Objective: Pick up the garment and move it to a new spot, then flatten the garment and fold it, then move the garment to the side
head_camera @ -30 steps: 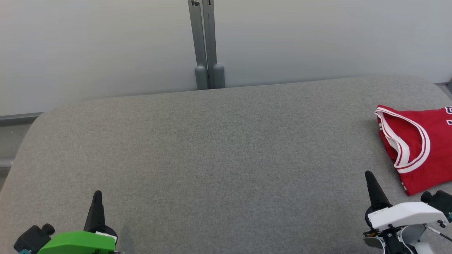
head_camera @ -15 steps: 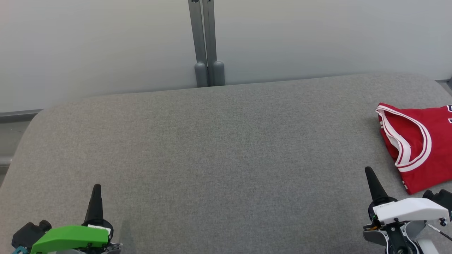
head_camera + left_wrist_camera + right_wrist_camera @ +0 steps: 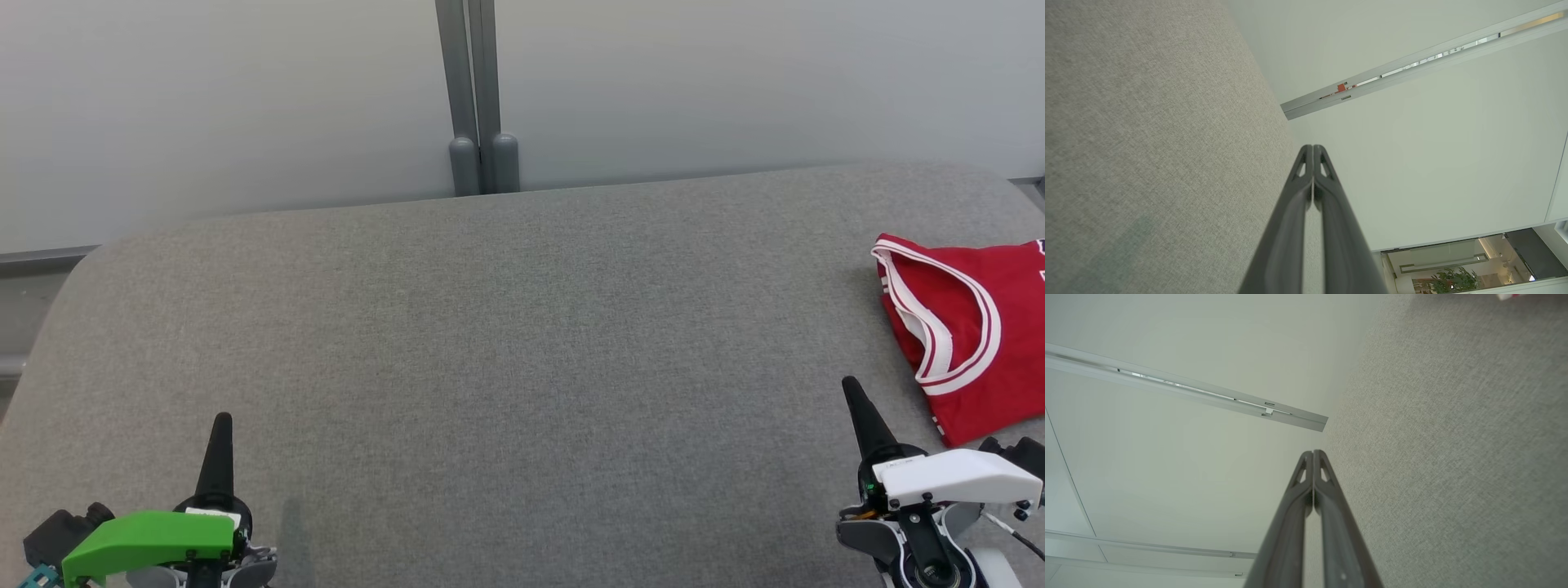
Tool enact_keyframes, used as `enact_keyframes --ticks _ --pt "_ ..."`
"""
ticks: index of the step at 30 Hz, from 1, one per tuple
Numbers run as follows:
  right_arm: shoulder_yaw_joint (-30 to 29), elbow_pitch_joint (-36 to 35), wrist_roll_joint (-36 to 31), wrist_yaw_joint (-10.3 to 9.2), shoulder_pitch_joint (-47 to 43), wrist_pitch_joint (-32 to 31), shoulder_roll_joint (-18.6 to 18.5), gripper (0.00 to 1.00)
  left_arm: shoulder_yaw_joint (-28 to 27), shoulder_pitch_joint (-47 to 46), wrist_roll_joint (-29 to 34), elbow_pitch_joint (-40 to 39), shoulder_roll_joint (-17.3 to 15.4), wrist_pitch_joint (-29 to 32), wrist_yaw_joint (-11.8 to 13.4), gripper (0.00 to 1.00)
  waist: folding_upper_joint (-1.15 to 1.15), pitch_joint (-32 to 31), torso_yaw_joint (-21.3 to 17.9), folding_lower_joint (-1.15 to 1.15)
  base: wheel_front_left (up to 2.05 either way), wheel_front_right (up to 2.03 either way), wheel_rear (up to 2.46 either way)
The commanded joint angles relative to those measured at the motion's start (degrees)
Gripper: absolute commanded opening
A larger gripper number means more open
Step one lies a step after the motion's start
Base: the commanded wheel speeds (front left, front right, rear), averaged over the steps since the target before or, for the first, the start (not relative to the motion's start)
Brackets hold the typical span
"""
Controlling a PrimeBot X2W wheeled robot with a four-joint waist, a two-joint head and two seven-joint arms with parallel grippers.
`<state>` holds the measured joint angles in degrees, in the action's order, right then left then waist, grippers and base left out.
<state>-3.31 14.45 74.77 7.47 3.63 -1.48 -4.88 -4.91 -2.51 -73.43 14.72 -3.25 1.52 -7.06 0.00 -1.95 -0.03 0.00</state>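
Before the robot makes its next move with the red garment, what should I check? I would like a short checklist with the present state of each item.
1. Nothing in the left claw: ok, shut and bare.
2. Nothing in the right claw: ok, shut, tip apart from the red garment.
3. Garment rests on the grey table: ok, at the head view's right edge.
4. Garment fully folded: cannot tell, the frame cuts part off.
5. Claws open for a grasp: not ok, both shut.

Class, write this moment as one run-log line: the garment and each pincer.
garment: red jersey lying at right of grey surface | left pincer: shut, empty | right pincer: shut, empty
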Motion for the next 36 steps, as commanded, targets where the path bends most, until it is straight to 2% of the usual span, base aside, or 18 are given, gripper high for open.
enact_keyframes --ticks 1,36 --pt "-0.4 -0.6 1.5 0.04 1.1 -0.4 0.0 0.00 -0.3 -1.4 -1.4 -0.6 -0.1 0.4 -0.3 0.00 0.00 0.1 0.0 0.00 0.00 0.00 0.00" --pt "-2.9 -0.6 15.1 0.04 2.6 -4.6 1.7 0.00 -1.6 -3.7 -16.1 -0.7 0.3 4.5 -0.5 0.00 0.00 1.7 0.0 0.00 0.00 0.00 0.00"
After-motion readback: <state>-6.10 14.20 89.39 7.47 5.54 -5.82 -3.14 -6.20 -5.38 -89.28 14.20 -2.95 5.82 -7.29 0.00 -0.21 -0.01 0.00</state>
